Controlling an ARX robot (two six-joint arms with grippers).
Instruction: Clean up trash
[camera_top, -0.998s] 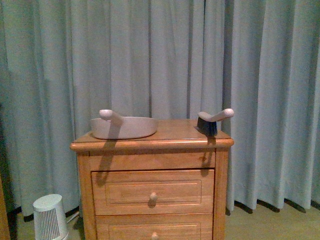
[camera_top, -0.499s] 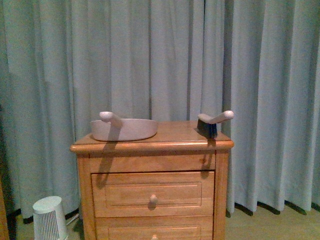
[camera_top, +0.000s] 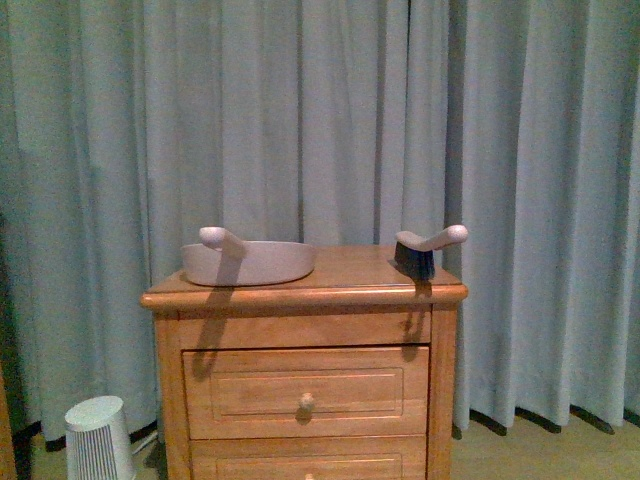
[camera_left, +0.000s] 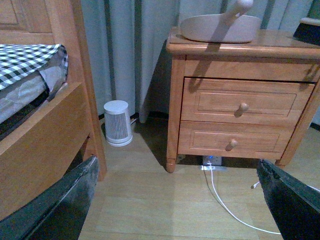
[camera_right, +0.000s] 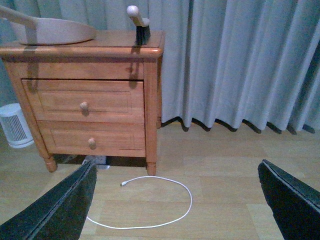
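None of the cleanup looks done: the trash, a paper wad, shows in no view, so finding it comes first. On the nightstand (camera_top: 350, 291) the dustpan (camera_top: 250, 262) sits left and the brush (camera_top: 420, 256) right, both untouched. Both the left gripper (camera_left: 177, 165) and the right gripper (camera_right: 177, 165) hang low over the floor facing the nightstand, jaws wide apart and empty.

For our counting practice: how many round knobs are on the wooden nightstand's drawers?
2. One knob sits on the upper drawer, a second knob on the lower drawer; none seems hidden.
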